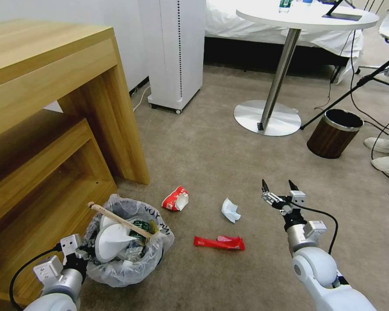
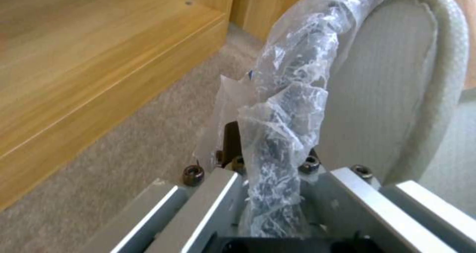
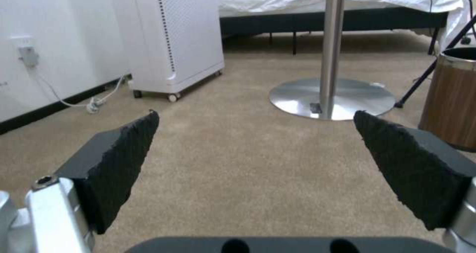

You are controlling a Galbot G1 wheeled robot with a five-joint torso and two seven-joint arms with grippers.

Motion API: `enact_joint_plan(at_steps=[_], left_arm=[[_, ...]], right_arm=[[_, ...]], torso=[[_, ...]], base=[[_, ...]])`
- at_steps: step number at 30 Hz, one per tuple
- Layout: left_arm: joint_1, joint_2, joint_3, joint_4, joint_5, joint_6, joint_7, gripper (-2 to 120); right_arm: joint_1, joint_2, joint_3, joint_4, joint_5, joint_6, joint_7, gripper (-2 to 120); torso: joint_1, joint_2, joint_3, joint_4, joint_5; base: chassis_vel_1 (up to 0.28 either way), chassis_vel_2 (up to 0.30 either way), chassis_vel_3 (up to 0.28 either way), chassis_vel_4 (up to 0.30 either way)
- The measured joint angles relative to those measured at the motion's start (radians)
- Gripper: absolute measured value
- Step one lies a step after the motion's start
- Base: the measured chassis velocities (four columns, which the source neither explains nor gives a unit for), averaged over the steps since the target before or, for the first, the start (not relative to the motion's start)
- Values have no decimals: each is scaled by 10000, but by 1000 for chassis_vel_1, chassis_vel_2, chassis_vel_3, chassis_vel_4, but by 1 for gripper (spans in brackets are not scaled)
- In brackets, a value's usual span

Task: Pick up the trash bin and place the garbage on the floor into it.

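Beige carpet floor (image 1: 212, 147), wooden shelf unit (image 1: 52, 121) at its edge. Trash bin (image 1: 129, 255) beside the shelf unit, left gripper (image 1: 80, 252) jaws clamped on its bagged rim. Red wrapper (image 1: 219, 243), paper scrap (image 1: 230, 210) near the bin. Right gripper (image 1: 280, 188) beyond them, jaws apart.

Wooden desk (image 1: 52, 108) left; white appliance (image 1: 175, 52); round table (image 1: 307, 19); brown bin (image 1: 335, 133).
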Motion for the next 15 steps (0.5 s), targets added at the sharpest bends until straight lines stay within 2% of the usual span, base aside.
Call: enact_joint_plan(at_steps=[11,13,14,15], left_arm=[[25,6,-9,-55,-27,110,-34,1],[-18,3,0,0,-27,111,-32,1],[-42,1,0,28,-25,111,-33,1],[-42,1,0,28,-25,111,-33,1]], right_arm=[[162,-162,-302,130,66,-201,19,100],[239,-349,-533,278,374,-761,166,100],[302,-549,-685,373,716,-1501,164,100],[302,-549,-685,373,716,-1501,164,100]], torso=[[0,0,-2,0,0],[0,0,-1,0,0],[0,0,-1,-2,-2],[0,0,-1,-2,-2]], base=[[-20,13,13,-18],[0,0,0,0],[0,0,0,0],[0,0,0,0]])
